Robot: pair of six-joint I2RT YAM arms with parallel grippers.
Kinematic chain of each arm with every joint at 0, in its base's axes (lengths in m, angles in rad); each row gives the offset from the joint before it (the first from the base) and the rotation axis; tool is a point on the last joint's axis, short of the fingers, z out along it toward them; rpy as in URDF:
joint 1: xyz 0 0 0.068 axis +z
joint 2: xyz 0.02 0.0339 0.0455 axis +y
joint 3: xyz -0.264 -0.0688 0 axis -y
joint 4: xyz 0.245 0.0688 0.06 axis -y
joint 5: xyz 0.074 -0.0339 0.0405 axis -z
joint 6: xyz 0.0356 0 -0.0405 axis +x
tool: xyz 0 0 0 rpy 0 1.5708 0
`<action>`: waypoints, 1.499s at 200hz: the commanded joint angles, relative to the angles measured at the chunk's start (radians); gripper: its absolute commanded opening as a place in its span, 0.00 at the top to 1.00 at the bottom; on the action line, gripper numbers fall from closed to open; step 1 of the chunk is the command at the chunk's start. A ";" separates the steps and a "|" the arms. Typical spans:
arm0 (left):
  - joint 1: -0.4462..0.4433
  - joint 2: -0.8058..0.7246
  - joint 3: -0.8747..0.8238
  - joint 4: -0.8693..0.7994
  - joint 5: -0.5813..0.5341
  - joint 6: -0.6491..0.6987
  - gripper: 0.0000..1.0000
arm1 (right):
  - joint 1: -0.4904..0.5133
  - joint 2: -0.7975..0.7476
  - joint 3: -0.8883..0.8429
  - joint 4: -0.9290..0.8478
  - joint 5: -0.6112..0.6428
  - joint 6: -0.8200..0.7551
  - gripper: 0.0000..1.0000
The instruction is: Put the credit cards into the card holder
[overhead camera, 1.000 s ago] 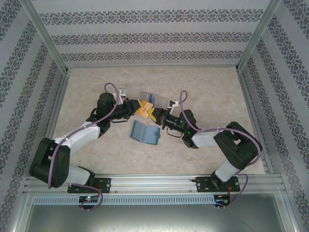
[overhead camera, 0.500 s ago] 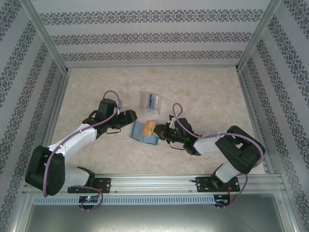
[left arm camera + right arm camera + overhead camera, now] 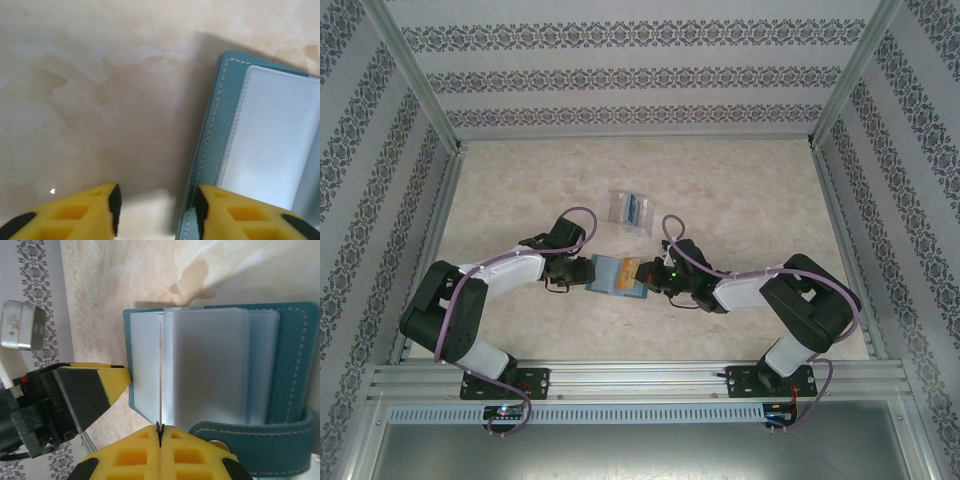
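Both arms have dropped from the clear tray (image 3: 616,205) at 12 o'clock to the open teal card holder (image 3: 608,279) at centre, so sleeving looks next: my right gripper (image 3: 160,432) pinches the orange credit card (image 3: 630,266) edge-on above its sleeves, my left gripper (image 3: 156,210) sits half-open and empty at its 9 o'clock edge, and the blue credit card (image 3: 636,208) waits in the tray.

Wallet (image 3: 610,281) mid-table, L hand (image 3: 582,272) at its left edge, R hand (image 3: 641,272) w/ card (image 3: 629,266) at right, card holder (image 3: 620,208) behind.
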 commanded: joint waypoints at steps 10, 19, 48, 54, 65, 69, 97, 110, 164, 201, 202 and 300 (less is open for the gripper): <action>-0.009 -0.009 0.006 -0.028 -0.039 0.034 0.62 | 0.022 0.053 0.041 0.004 -0.013 -0.021 1.00; -0.009 -0.007 0.002 -0.019 -0.028 0.034 0.63 | 0.022 0.064 0.047 0.005 -0.015 -0.023 1.00; -0.009 0.008 -0.004 -0.002 -0.005 0.024 0.67 | 0.020 0.087 0.049 0.000 -0.009 -0.015 1.00; -0.010 0.011 -0.007 0.009 0.002 0.021 0.67 | 0.020 0.089 0.051 -0.001 -0.009 -0.015 1.00; -0.010 0.022 -0.006 0.017 0.013 0.020 0.69 | 0.019 0.095 0.054 -0.005 -0.013 -0.016 1.00; -0.009 0.025 -0.004 0.016 0.017 0.021 0.70 | 0.019 0.098 0.057 -0.005 -0.016 -0.015 1.00; -0.010 0.034 -0.008 0.029 0.025 0.015 0.73 | 0.016 0.124 0.072 0.015 -0.043 -0.002 1.00; -0.009 0.041 -0.004 0.028 0.029 0.015 0.73 | 0.011 0.137 0.074 0.028 -0.052 0.001 1.00; -0.010 0.071 0.024 0.003 0.016 0.020 0.78 | -0.008 0.163 0.069 0.056 -0.073 -0.004 1.00; -0.010 0.083 0.025 0.010 0.019 0.017 0.80 | -0.021 0.161 0.092 0.020 -0.087 -0.036 1.00; -0.009 0.083 0.025 0.009 0.018 0.017 0.80 | -0.022 0.161 0.092 0.019 -0.087 -0.037 1.00; -0.010 0.102 0.036 0.005 0.023 0.012 0.80 | -0.014 0.215 0.147 -0.043 -0.124 -0.089 1.00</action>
